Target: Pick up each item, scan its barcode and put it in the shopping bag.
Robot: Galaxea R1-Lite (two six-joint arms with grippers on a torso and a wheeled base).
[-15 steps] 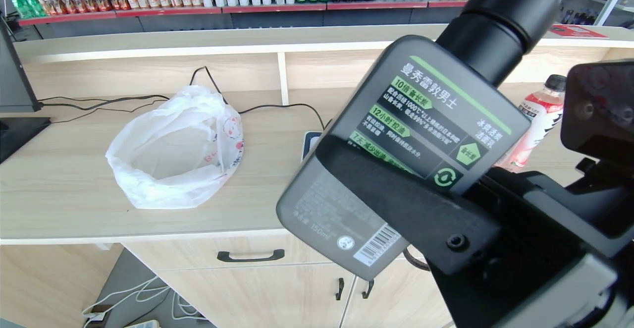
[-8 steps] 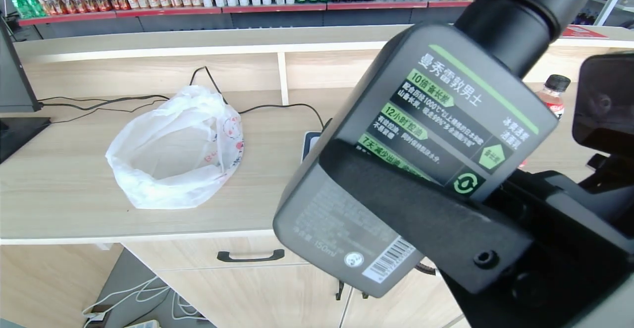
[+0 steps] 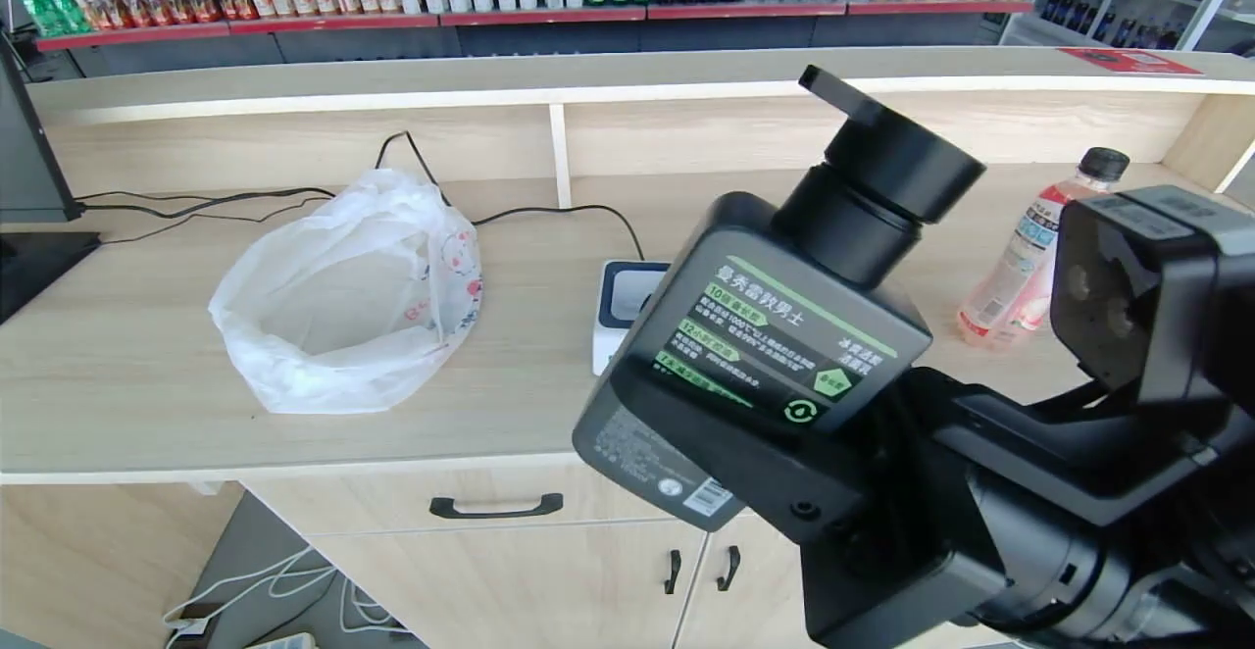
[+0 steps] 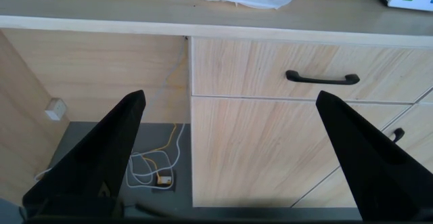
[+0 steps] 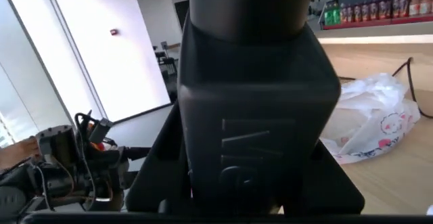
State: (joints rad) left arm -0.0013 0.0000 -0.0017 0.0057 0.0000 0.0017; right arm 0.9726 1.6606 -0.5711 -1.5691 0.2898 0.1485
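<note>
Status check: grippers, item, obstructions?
Left gripper open, low by the cabinet. Right gripper shut on dark pump bottle, aloft near scanner. Shopping bag open, nothing blocking it.

Head view above counter [image 3: 118, 374], left wrist low facing cabinet [image 4: 257, 149], right wrist close behind bottle [image 5: 257, 136], 3 share bag [image 3: 446, 267]

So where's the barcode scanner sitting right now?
In the head view, the barcode scanner sits on the wooden counter, just right of the shopping bag, its right side hidden behind the dark bottle held in front.

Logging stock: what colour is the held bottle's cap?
Black cap on the bottle, clearest in the head view.
</note>
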